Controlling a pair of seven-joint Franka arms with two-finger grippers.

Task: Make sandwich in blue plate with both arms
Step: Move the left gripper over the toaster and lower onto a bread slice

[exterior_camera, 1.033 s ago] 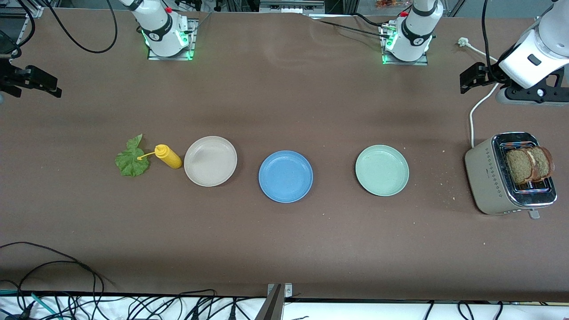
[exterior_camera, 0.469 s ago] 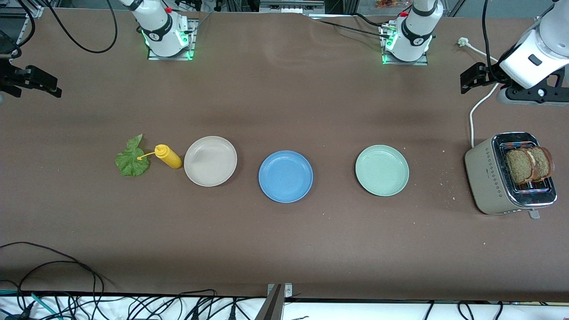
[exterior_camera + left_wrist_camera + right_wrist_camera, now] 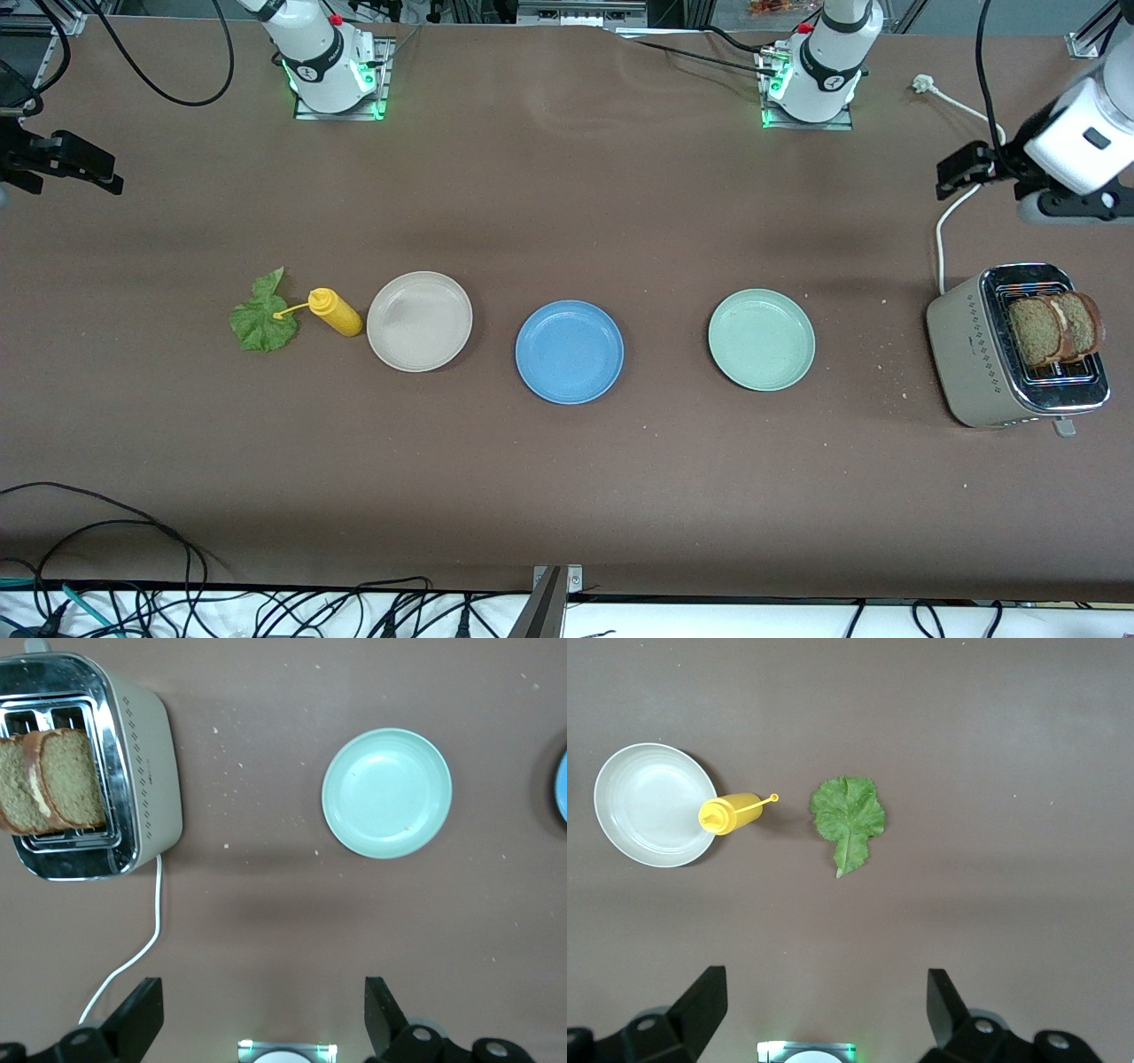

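- Nothing is assembled yet: the blue plate (image 3: 570, 352) sits bare in the middle of the counter (image 3: 567, 496), between the beige plate (image 3: 419, 321) and the pale green plate (image 3: 761, 339).
- The two bread slices (image 3: 1054, 329) stand upright, side by side, in the slots of the toaster (image 3: 979, 354) at the left arm's end of the counter.
- The lettuce leaf (image 3: 262, 317) lies flat on the counter at the right arm's end, with the nozzle of the yellow squeeze bottle (image 3: 335, 311) reaching over its edge.
- The left gripper (image 3: 261, 1014) hangs high over the bare counter near the toaster, fingers spread wide and holding nothing.
- The right gripper (image 3: 824, 1008) waits high over its own end, just as wide and empty, with the leaf in its wrist view.
- I'd say the step in hand is fetching the first slice. The left gripper should come straight down over the toaster and pinch one slice by its top crust, not both together.
- Lift it vertically so it clears the slot, then lay it flat in the middle of the blue plate.
- The leaf is thin; the right gripper will likely need to nip an edge clear of the bottle's nozzle.
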